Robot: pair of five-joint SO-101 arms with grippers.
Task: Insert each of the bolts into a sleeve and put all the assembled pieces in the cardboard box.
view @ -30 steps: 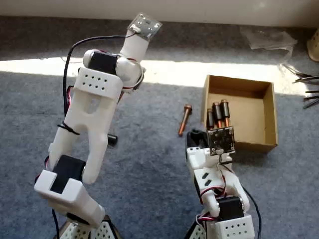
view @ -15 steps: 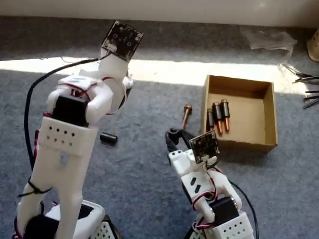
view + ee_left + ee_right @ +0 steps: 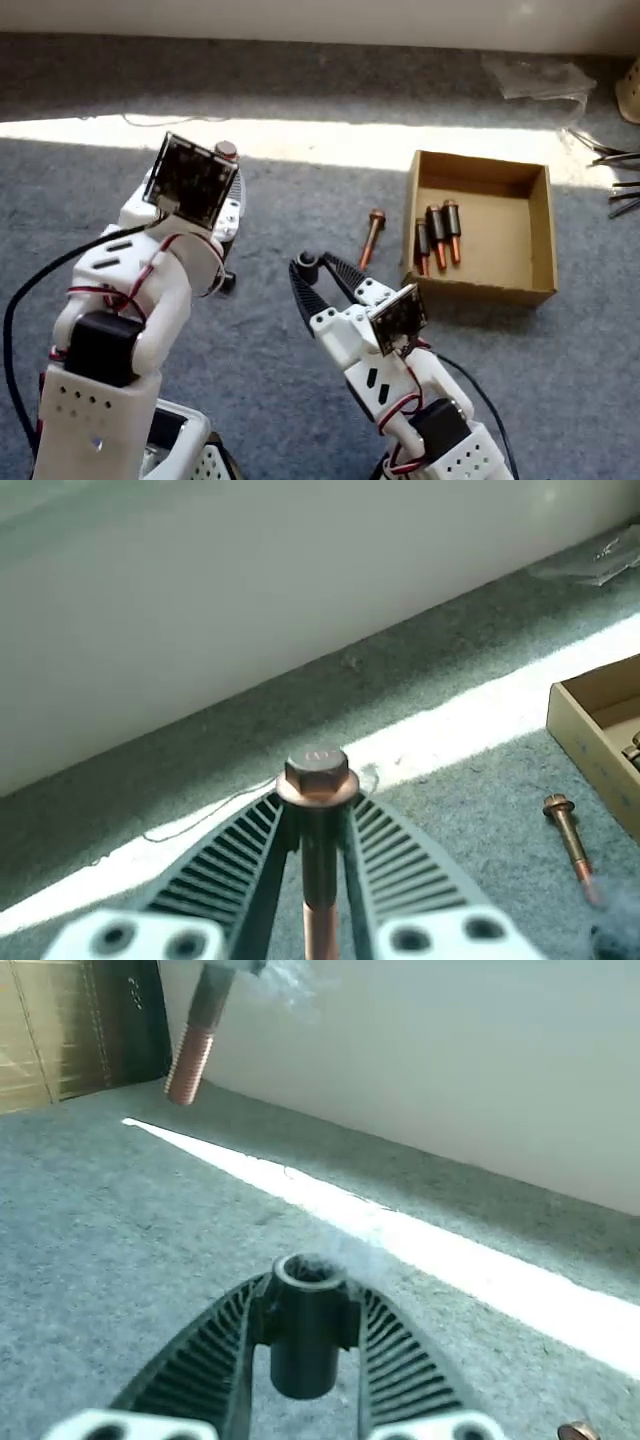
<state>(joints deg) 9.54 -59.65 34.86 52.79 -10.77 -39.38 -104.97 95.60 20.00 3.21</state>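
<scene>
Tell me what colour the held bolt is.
Copper; the bolt shows best in the left wrist view.

I am working on the floor of an indoor room, home or office, I cannot tell which: grey carpet (image 3: pixel 270 200) is lying under me, a white wall (image 3: pixel 350 15) is running along the far side, and a band of sunlight (image 3: pixel 340 145) is falling across it.

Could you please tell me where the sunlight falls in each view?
High view: a sun band crosses the carpet beyond the cardboard box, the loose bolt shaded; left wrist view: behind the held bolt; right wrist view: beyond the sleeve.
</scene>
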